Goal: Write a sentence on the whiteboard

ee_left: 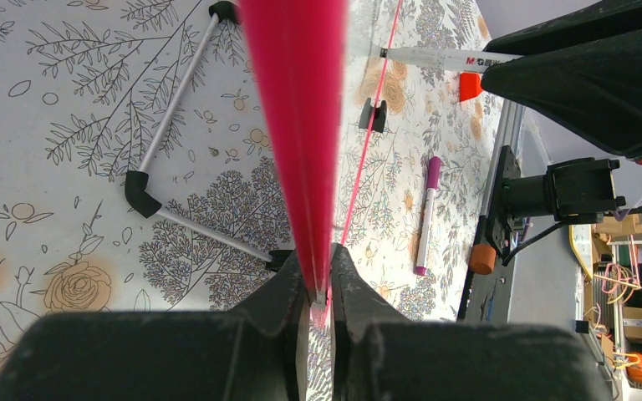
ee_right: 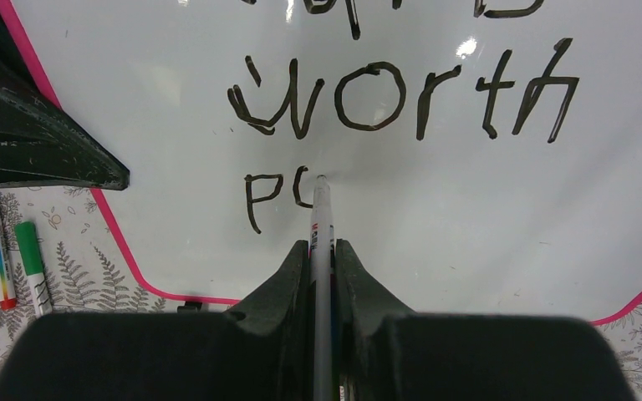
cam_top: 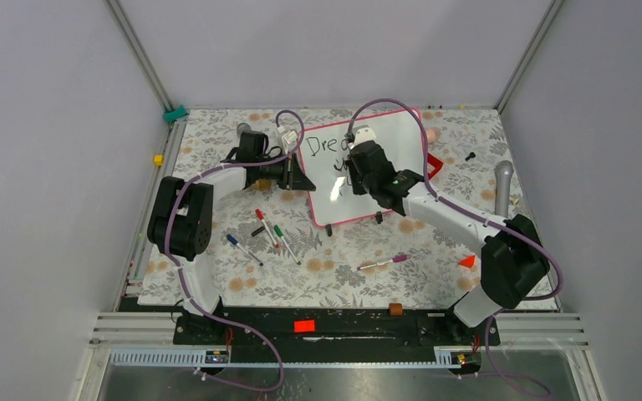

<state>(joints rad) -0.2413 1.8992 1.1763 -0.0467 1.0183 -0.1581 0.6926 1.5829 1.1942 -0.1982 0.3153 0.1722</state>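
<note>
The whiteboard (cam_top: 403,149) stands tilted at the middle back of the table. My left gripper (cam_top: 304,179) is shut on its pink left frame (ee_left: 297,109), which runs up from between the closed jaws (ee_left: 322,269). My right gripper (cam_top: 354,172) hovers over the board face, shut on a white marker (ee_right: 321,213). The marker's tip touches the board just right of the letters "pc" (ee_right: 274,194). Of the sentence, "worth" (ee_right: 401,93) shows above these letters, and "Dre" (cam_top: 326,142) shows in the top view. The right arm hides the other writing.
Red, green and blue markers (cam_top: 266,227) lie left of the board, and a purple marker (cam_top: 382,264) lies in front. A red block (cam_top: 435,164) sits at the board's right. An orange wedge (cam_top: 467,261) and a grey cylinder (cam_top: 503,185) are at far right. The board's stand (ee_left: 175,138) rests behind it.
</note>
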